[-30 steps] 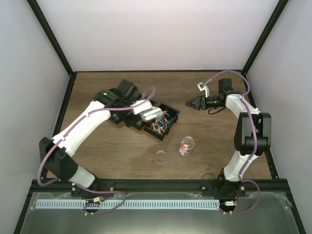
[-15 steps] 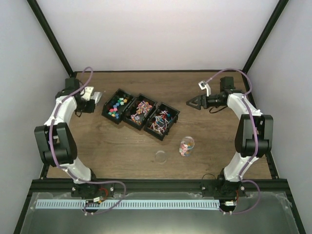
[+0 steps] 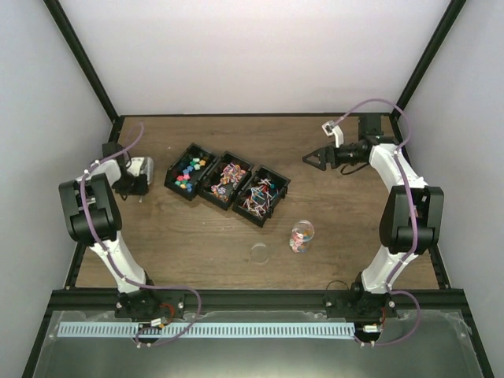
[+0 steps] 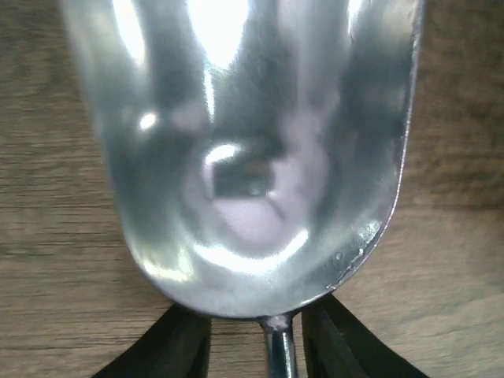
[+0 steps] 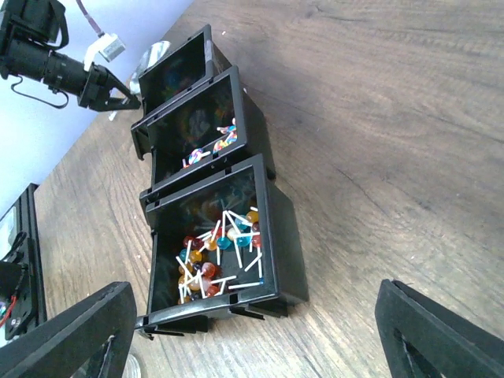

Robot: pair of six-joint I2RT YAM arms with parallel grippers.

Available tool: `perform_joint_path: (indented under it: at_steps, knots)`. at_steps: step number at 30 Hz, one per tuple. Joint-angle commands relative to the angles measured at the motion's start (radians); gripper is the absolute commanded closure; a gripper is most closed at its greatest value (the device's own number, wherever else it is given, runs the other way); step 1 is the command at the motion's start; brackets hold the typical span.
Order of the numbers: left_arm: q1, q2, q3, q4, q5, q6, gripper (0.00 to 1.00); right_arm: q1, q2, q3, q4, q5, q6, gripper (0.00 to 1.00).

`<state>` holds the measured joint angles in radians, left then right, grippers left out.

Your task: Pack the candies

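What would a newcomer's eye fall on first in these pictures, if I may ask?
Three black bins in a slanted row at the centre, full of bright candies, draw the eye first. Next is the shiny scoop, which fills the left wrist view and sits at the far left of the top view. A small jar holding some candies stands just below and right of the bins in the top view.

White arms (image 3: 394,167), black joints (image 3: 409,216) (purple cables (image 3: 372,101))
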<state>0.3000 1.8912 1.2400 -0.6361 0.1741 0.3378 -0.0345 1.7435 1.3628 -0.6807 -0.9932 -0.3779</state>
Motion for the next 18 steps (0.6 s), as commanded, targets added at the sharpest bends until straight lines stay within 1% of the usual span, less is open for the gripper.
perform_joint_path:
  at_steps: [1,4,6,7,9,10,11,12,13,15,18]
  knots:
    - [-0.001,-0.01,-0.055,0.048,0.018,0.065,0.59,-0.008,0.012,0.069,-0.013,0.002,-0.018,0.14]
    - [0.002,-0.026,-0.086,0.044,0.014,0.098,0.49,-0.008,0.02,0.08,-0.014,-0.002,-0.018,0.14]
    - [0.007,-0.041,-0.093,0.036,0.019,0.108,0.44,-0.008,0.023,0.089,-0.014,-0.009,-0.017,0.14]
    - [0.011,-0.051,-0.091,0.029,0.026,0.109,0.38,-0.008,0.023,0.091,-0.013,-0.012,-0.017,0.14]
    - [0.022,-0.076,-0.075,0.009,0.047,0.104,0.31,-0.008,0.021,0.093,-0.009,-0.02,-0.018,0.13]
    - [0.026,-0.095,-0.065,-0.004,0.061,0.104,0.24,-0.008,0.02,0.092,-0.007,-0.025,-0.017,0.13]
    - [0.028,-0.115,-0.055,-0.017,0.076,0.108,0.2,-0.008,0.018,0.089,-0.004,-0.027,-0.019,0.13]
    - [0.028,-0.138,-0.045,-0.031,0.09,0.116,0.11,-0.008,0.016,0.088,-0.002,-0.029,-0.019,0.13]
    - [0.028,-0.161,-0.033,-0.048,0.105,0.124,0.08,-0.008,0.016,0.089,-0.003,-0.035,-0.024,0.13]
    - [0.027,-0.202,-0.012,-0.082,0.137,0.143,0.04,-0.008,0.011,0.091,-0.015,-0.049,-0.039,0.12]
    - [0.02,-0.26,0.024,-0.144,0.181,0.162,0.02,-0.004,-0.011,0.093,-0.049,-0.072,-0.099,0.1]
